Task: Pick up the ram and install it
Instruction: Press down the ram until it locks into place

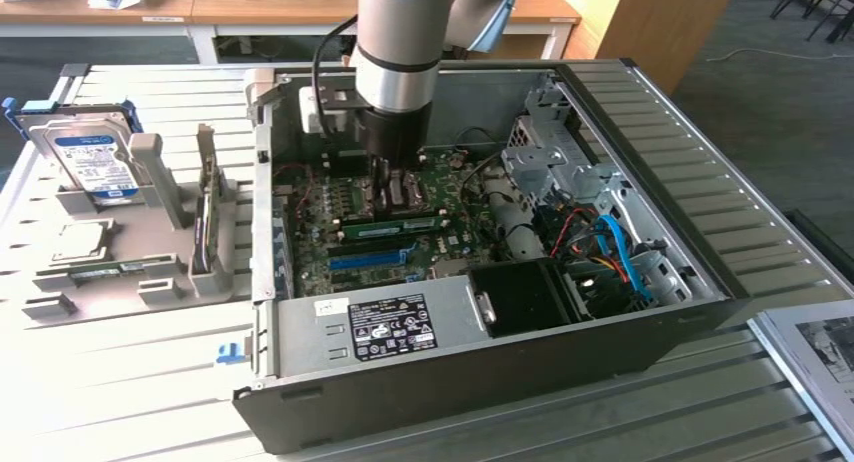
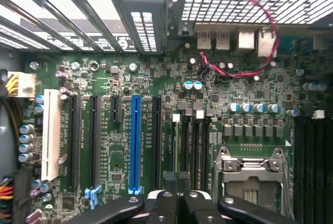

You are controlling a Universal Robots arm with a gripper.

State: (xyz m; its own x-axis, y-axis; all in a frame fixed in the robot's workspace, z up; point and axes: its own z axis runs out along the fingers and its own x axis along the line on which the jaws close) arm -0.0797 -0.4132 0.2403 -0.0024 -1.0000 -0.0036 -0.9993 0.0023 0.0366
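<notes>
1. Exterior view: tool [image 1: 398,197] is down inside the open PC case [image 1: 641,312] sitting on the desk [image 1: 120,382], right over the motherboard [image 1: 350,244]. The ram [image 1: 396,225] stands on edge across the board just below the fingertips, a green stick with dark chips. Can't tell if it's seated in a slot or whether the tool touches it. Off to the exterior view's left, a grey holder [image 1: 100,267] props up a hard drive [image 1: 88,160].

2. Wrist view: tool [image 2: 181,199] fingers are pressed together, nothing visibly pinched between them. Underneath sits the motherboard [image 2: 244,88] with its blue slot [image 2: 135,143] and the CPU socket [image 2: 251,174].
</notes>
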